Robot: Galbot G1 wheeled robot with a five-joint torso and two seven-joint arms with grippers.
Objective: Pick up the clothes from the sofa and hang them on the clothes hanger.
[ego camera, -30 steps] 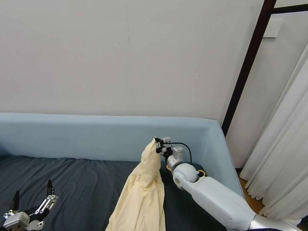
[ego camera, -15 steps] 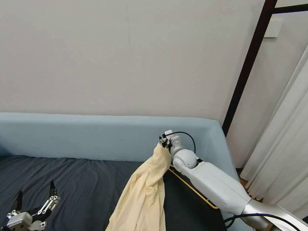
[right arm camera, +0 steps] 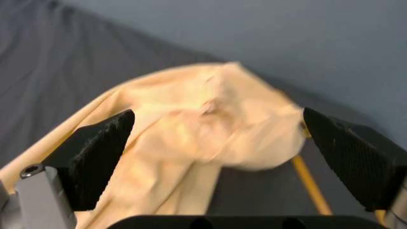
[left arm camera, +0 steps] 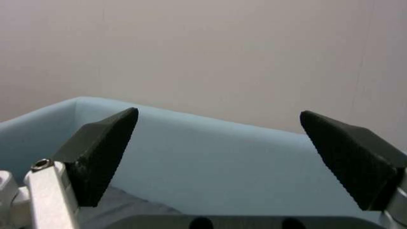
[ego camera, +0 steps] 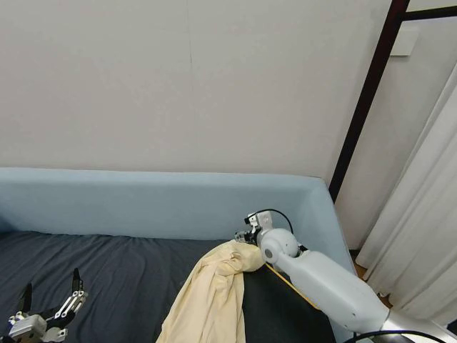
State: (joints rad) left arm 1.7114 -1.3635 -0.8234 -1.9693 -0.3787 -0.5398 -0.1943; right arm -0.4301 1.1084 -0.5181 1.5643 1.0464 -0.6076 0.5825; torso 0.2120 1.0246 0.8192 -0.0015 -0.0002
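A pale yellow garment (ego camera: 211, 293) lies crumpled on the sofa's dark seat (ego camera: 107, 264), its upper end slumped near the right corner. My right gripper (ego camera: 244, 236) hovers just above that end, open, with nothing between its fingers. In the right wrist view the garment (right arm camera: 210, 124) lies beyond the right gripper (right arm camera: 219, 119), whose jaws stand wide apart. My left gripper (ego camera: 51, 289) waits open high over the seat at the left. In the left wrist view the left gripper (left arm camera: 219, 119) faces the light blue backrest (left arm camera: 210, 157).
A yellow clothes hanger lies on the seat under my right arm. The sofa's blue armrest (ego camera: 321, 221) closes the right side. A dark upright pole (ego camera: 364, 107) and a white curtain (ego camera: 421, 236) stand to the right of the sofa.
My right gripper has come down toward the sofa corner and let go of the garment. The garment's raised end has collapsed onto the seat. The left arm has stayed high.
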